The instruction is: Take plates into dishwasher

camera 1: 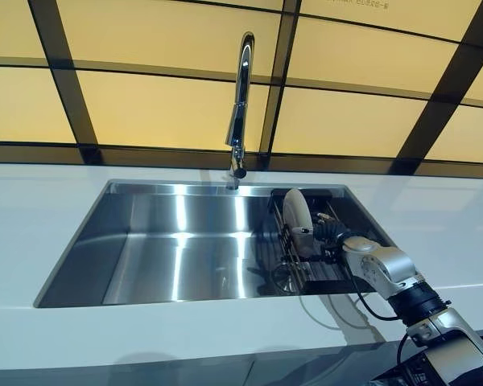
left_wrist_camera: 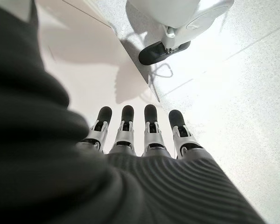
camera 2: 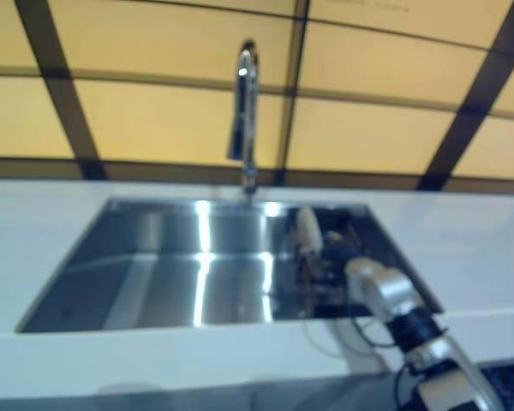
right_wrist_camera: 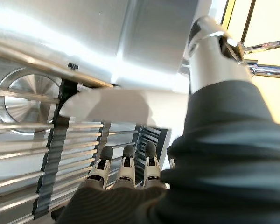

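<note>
A white plate (camera 1: 296, 219) stands on edge in the wire rack (camera 1: 306, 269) at the right end of the steel sink (camera 1: 177, 241), just right of the tap (camera 1: 240, 104) set at the sink's back edge. The right hand (camera 1: 322, 235) reaches into the sink and is open beside the plate, not yet gripping it (in its wrist view the fingers (right_wrist_camera: 126, 163) lie along one side). The left hand (left_wrist_camera: 140, 140) shows only in its own wrist view, its fingers straight and holding nothing, above the pale floor (left_wrist_camera: 233, 84).
</note>
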